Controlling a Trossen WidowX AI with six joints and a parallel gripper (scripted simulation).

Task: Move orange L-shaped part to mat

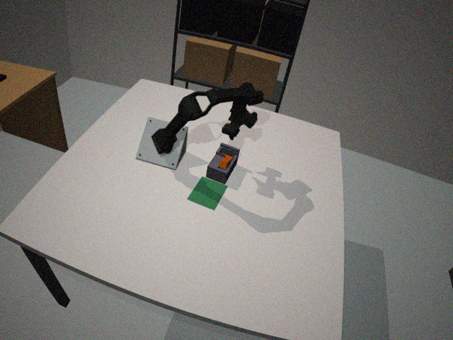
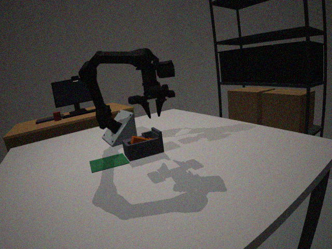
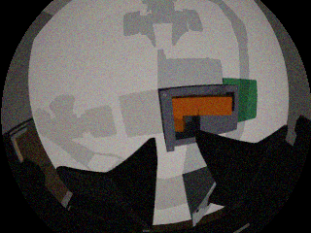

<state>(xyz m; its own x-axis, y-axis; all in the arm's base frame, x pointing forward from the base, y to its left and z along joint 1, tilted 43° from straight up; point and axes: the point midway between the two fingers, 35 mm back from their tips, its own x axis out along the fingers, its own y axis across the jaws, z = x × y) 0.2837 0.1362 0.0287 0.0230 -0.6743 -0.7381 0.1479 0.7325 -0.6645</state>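
Observation:
The orange L-shaped part (image 1: pixel 225 161) (image 2: pixel 139 139) (image 3: pixel 201 107) lies tilted in the pocket of the grey tray (image 1: pixel 217 174) (image 2: pixel 146 149) (image 3: pixel 166 123). Its end nearer the green mat sticks up above the tray rim. The green mat (image 1: pixel 207 193) (image 2: pixel 108 162) (image 3: pixel 247 97) lies flat on the table against the tray's side. My gripper (image 1: pixel 231 136) (image 2: pixel 153 115) (image 3: pixel 177 139) hangs above the tray's far end, well clear of the part. Its fingers point down, stand partly apart and hold nothing.
The arm's grey base plate (image 1: pixel 146 146) (image 2: pixel 122 125) stands just beside the tray. A dark shelf rack with cardboard boxes (image 1: pixel 226 61) (image 2: pixel 271 107) stands behind the table. A wooden desk with a monitor (image 2: pixel 69 93) is off to the side.

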